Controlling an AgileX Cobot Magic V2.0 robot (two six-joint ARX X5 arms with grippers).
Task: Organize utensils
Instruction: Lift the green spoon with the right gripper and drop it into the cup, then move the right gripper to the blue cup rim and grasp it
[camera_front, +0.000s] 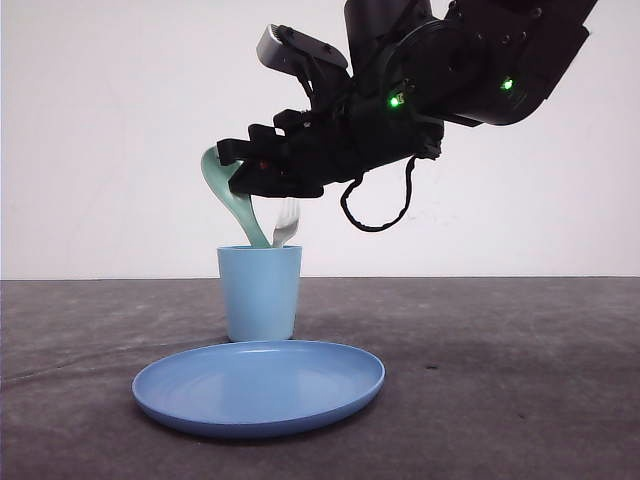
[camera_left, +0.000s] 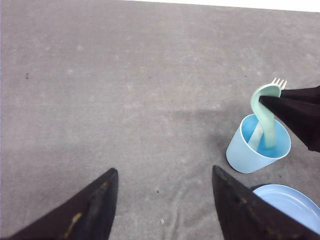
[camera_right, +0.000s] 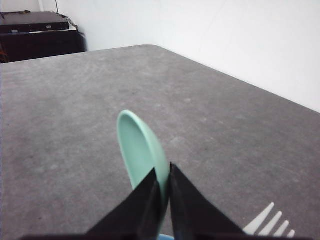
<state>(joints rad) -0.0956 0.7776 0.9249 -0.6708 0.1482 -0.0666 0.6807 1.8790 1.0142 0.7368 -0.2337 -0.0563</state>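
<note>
The right gripper (camera_front: 237, 172), clamped on the spoon (camera_front: 228, 200), stands its handle into the cup (camera_front: 260, 292), seemingly at the fork's (camera_front: 286, 226) nine o'clock.

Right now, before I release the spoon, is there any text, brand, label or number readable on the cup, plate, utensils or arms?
None readable.
Light blue cup: plain, no print.
Blue plate: plain.
Mint-green spoon and white fork: no markings visible.
Right gripper, shut on the spoon: black, no legible label; the arm shows two green lights, no characters.
Left gripper: open, unmarked.
</note>
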